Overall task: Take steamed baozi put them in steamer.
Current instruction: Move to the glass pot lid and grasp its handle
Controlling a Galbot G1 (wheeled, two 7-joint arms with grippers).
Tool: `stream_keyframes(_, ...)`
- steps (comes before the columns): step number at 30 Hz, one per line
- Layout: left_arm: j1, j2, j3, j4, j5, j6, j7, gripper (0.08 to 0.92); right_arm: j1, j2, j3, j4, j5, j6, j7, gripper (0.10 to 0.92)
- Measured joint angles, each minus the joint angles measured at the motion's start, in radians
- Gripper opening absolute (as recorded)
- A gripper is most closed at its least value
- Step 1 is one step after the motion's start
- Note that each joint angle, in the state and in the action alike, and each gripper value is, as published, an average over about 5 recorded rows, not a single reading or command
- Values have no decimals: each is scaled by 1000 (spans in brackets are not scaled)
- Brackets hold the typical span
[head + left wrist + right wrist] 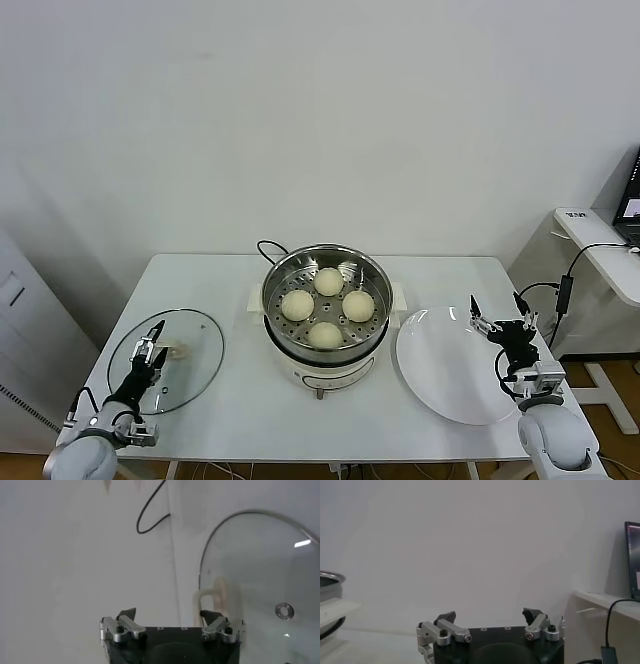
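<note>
Left hand (151, 345) released, empty, over glass lid (190, 350); right hand (497, 312) released beside empty plate (440, 385). Four baozi (328, 281) sit in steamer (275, 275) on tabletop (240, 400). Loading looks complete; next likely lidding.

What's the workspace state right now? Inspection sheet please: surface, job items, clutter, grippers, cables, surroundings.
Surface: white table, no spills seen.
Job's things: steamer at table centre; four steamed baozi on its perforated tray.
Clutter: glass lid lying flat on the robot's left; white plate on the right, nothing on it.
Grippers: left gripper open over the lid; right gripper open by the plate's far edge; both hold nothing.
Cables: black cord behind the steamer.
Surroundings: plain wall; side desk at right.
</note>
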Motion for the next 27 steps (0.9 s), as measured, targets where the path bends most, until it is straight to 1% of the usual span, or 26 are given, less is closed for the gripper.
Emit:
stream_keyframes(7, -51, -12, 5, 55, 20, -4, -8, 823, 0, 4, 2, -5, -4, 0, -1, 823)
stream_keyframes(10, -71, -14, 7, 76, 23, -4, -9, 798, 0, 8, 2, -8, -7, 0, -4, 823)
stream_keyframes(14, -87, -17, 8, 94, 24, -6, -6, 698, 0, 13, 1, -10, -11, 0, -9, 823)
stream_keyframes(19, -91, -17, 7, 100, 18, -11, 2, 550, 2, 14, -3, -14, -14, 2, -16, 823)
stream_keyframes(27, -79, -8, -1, 66, -20, -20, 5, 317, -1, 20, -5, -16, -18, 5, -22, 823)
